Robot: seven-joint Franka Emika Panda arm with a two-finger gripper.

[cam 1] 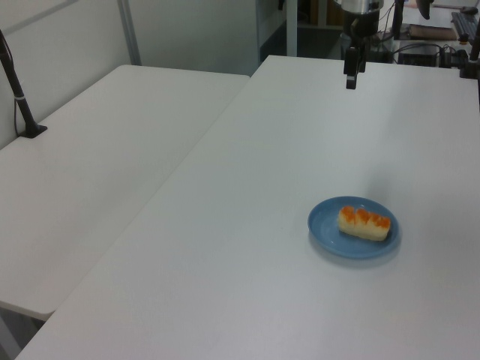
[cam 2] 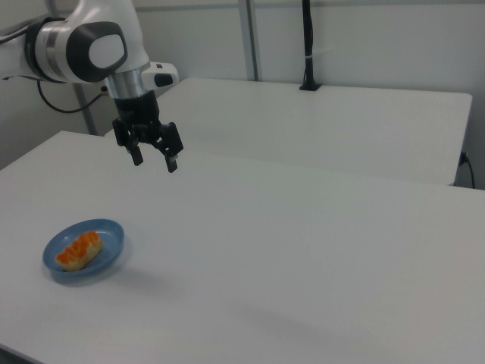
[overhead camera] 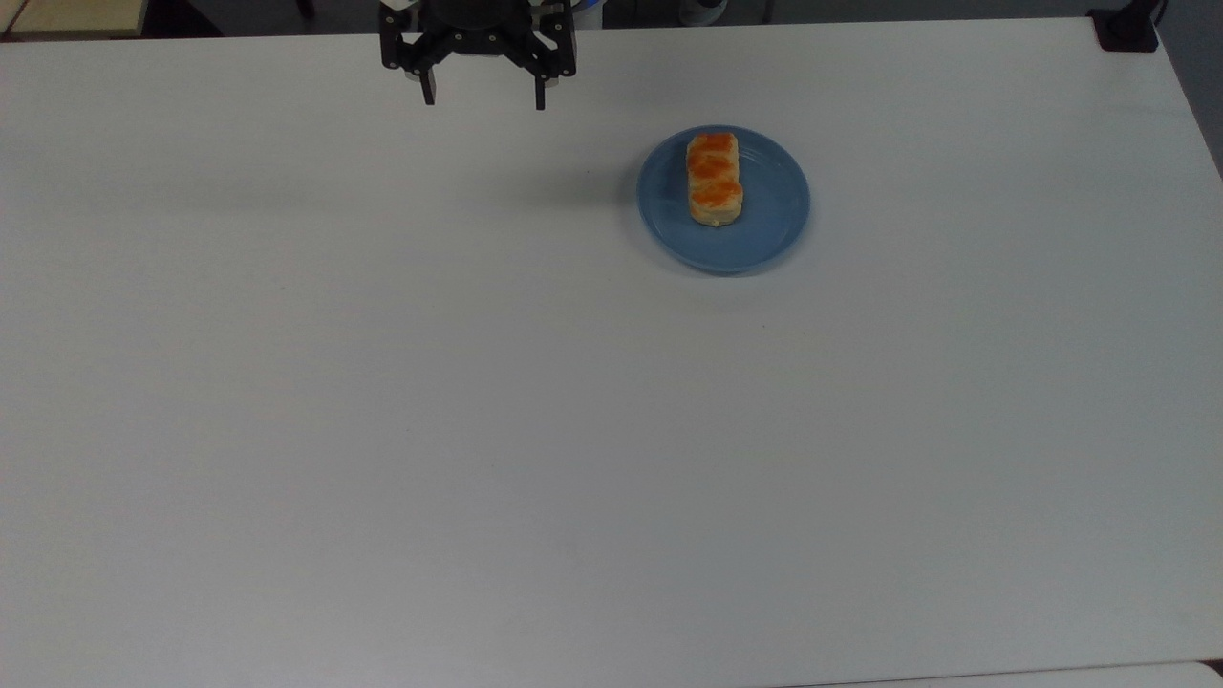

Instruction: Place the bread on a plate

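The bread [overhead camera: 715, 178] lies flat on the plate [overhead camera: 774, 225], near the middle, glazed bumps upward and nothing overhanging. The plate sits on the white table [overhead camera: 478, 430]. Well apart from the plate, toward the top view's upper left, the gripper [overhead camera: 481, 98] hangs above the table with its fingers spread and nothing between them. The placing looks done; doing the closing step well means keeping the arm high and clear of the plate so the loaf stays undisturbed.
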